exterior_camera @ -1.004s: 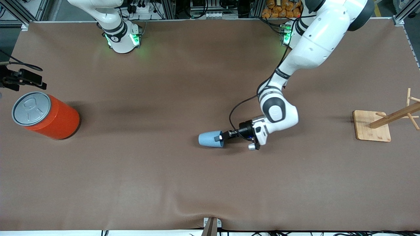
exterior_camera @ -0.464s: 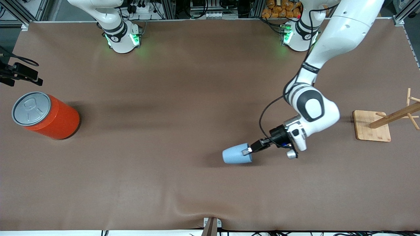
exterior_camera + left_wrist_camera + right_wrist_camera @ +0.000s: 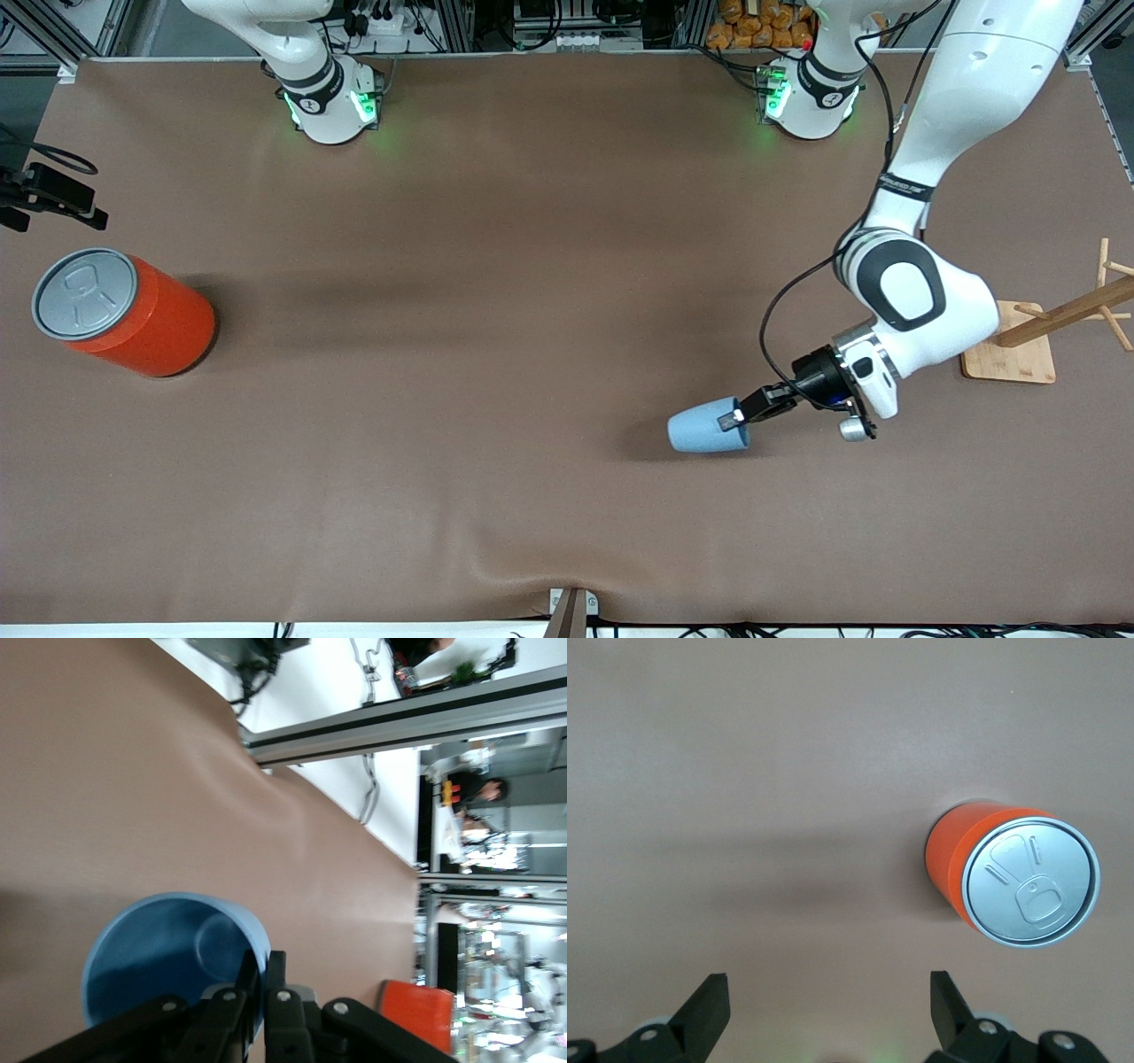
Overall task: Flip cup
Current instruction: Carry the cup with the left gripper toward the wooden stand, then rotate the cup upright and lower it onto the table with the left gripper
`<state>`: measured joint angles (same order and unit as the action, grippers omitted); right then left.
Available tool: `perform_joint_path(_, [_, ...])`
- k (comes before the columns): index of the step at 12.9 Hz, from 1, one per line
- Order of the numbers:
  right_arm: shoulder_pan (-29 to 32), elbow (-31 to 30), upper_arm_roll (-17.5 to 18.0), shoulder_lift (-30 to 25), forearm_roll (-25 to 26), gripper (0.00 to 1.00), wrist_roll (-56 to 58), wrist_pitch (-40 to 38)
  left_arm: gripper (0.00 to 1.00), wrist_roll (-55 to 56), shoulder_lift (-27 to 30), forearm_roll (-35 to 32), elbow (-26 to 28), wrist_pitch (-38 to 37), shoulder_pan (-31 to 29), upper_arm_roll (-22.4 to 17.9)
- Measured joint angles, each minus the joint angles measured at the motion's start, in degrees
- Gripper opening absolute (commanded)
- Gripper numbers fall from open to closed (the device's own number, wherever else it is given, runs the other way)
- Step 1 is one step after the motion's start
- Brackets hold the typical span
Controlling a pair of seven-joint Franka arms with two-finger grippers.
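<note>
Moved: cup (image 3: pixel 704 431) + left gripper (image 3: pixel 733 416) shifted toward the left arm's end of the table and closer to the front cam vs 1 s ago; arm has swung out w/ it, elbow now beside the wooden rack's base (image 3: pixel 1010 354).
Cup now: held on its side, small closed base pointing toward the right arm's end, open rim toward the gripper. Shadow sits offset on the table (image 3: pixel 496 354), so prob. lifted, not resting; can't be sure.
Left gripper: pinching the cup's rim wall, one finger inside the mouth, one outside; left wrist view shows the blue interior (image 3: pixel 173 957) w/ fingers (image 3: pixel 270 992) clamped on the rim.
Right gripper: (image 3: pixel 824 1014) fingers spread wide, nothing between them, hanging over the table near the orange can (image 3: pixel 124 312); right arm waits.
Step in hand: judged mid-carry, reorienting the cup before set-down.
Doing it well: roll the wrist so the cup goes fully vertical before lowering; thin rim pinch is a weak hold, so rotate slowly to avoid slip. Lower till it sits flat, then release straight and back out w/o dragging the wall.
Risk: light plastic, tips easily if let go tilted.
</note>
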<state>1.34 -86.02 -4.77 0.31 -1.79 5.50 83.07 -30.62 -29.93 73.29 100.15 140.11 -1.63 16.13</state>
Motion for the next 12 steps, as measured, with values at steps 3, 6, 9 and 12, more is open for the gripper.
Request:
perform_joint_path(3, [0.01, 0.53, -0.1, 0.0, 0.01, 1.0, -1.63, -3.63, 0.0, 2.52, 1.05, -10.31, 2.7, -0.2, -3.5, -0.02])
perform_joint_path(6, [0.09, 0.84, -0.37, 0.0, 0.09, 1.0, -2.17, -4.03, 0.0, 3.7, 3.19, -20.54, 5.68, -0.16, -5.99, -0.06])
perform_joint_path(9, [0.07, 1.5, -0.34, 0.0, 0.76, 1.0, -2.26, -3.77, 0.0, 11.01, 5.32, -40.03, 6.48, -0.23, -8.53, -0.14])
perform_joint_path(12, [0.32, 2.3, -0.47, 0.0, 0.66, 1.0, -2.62, -2.13, 0.0, 18.74, 5.81, -57.69, 6.95, -0.37, -8.82, -0.54])
